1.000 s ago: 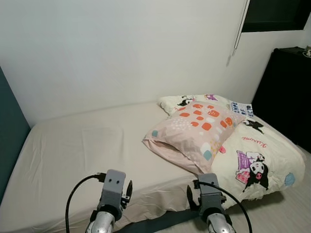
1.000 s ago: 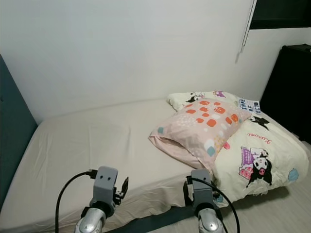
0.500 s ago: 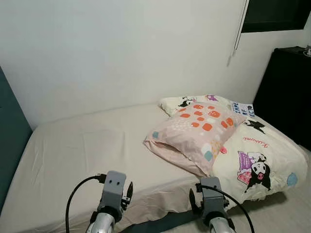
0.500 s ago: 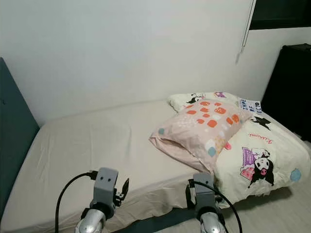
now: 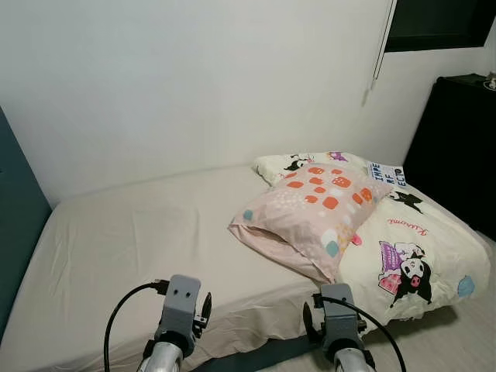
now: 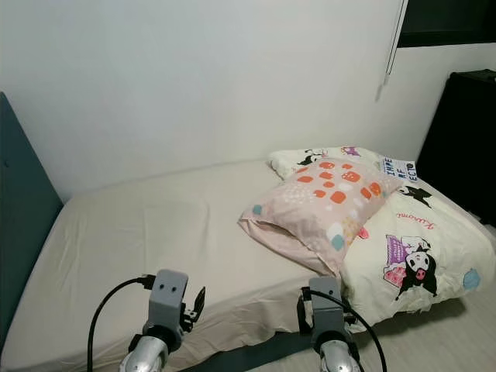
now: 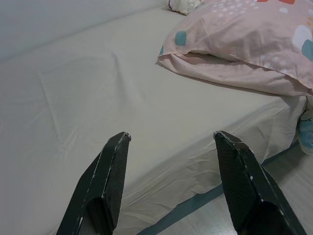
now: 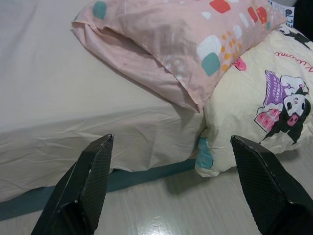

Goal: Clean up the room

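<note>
Now both grippers low in frame, fingers wide — left gripper (image 7: 168, 183), right gripper (image 8: 171, 183). Pink pillow (image 5: 310, 205) center-right on bed (image 5: 132, 232) w/ cartoon duvet (image 5: 411, 248) lower right

Pale bedding, bright prints

Ahead of the black-fingered left gripper (image 7: 171, 142) spreads a plain cream bed sheet (image 5: 139, 232); beyond the black-fingered right gripper (image 8: 171, 147) lies a soft pink pillow (image 5: 310, 205) patterned with orange, white and teal squares and dots, against a pale yellow quilt (image 5: 418, 248) printed with black-and-pink cartoon figures. Teal headboard (image 5: 15, 201), white wall (image 5: 194, 77), black cabinet (image 5: 457, 147).
</note>
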{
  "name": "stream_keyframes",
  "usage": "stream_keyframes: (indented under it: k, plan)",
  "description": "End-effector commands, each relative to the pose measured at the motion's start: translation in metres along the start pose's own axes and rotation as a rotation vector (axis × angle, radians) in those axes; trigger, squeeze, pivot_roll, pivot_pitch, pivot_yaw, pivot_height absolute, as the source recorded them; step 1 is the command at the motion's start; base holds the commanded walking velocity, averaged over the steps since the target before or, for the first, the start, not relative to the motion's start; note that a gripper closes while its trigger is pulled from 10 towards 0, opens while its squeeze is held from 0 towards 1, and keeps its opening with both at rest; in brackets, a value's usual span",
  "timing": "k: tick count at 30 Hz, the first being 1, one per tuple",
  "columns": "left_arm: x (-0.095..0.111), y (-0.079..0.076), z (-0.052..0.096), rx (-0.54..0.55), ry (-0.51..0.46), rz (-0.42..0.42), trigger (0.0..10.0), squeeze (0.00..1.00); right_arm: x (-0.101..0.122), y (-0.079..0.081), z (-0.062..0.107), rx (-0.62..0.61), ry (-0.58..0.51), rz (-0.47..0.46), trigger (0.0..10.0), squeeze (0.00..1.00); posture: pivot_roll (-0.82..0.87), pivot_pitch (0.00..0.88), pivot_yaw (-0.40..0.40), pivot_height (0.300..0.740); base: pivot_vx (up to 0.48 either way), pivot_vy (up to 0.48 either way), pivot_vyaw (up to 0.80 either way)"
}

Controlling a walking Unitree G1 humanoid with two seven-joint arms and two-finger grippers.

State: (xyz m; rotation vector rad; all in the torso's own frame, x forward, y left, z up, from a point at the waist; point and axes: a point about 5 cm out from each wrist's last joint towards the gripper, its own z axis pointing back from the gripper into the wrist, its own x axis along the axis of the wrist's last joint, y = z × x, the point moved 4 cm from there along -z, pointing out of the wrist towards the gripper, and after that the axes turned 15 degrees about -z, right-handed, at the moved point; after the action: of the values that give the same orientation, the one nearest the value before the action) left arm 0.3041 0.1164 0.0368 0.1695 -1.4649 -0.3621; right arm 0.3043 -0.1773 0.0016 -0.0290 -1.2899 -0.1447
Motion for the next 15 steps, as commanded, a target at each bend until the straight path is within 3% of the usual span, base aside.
stream_keyframes:
  k: [1,15]
  plan:
    - [-0.0001,0.0014,0.0013,0.002,0.001,-0.003,10.0,0.00,0.0009,0.0008,0.0007,0.001,-0.010,0.003,10.0,0.00,-0.03,0.000,0.008,0.740,0.000,0.000,0.00]
    - [0.0005,0.0003,0.0023,-0.002,-0.004,-0.002,10.0,0.00,-0.0005,0.0007,0.0006,-0.004,-0.002,-0.010,10.0,0.00,-0.03,0.000,0.007,0.740,0.000,0.000,0.00]
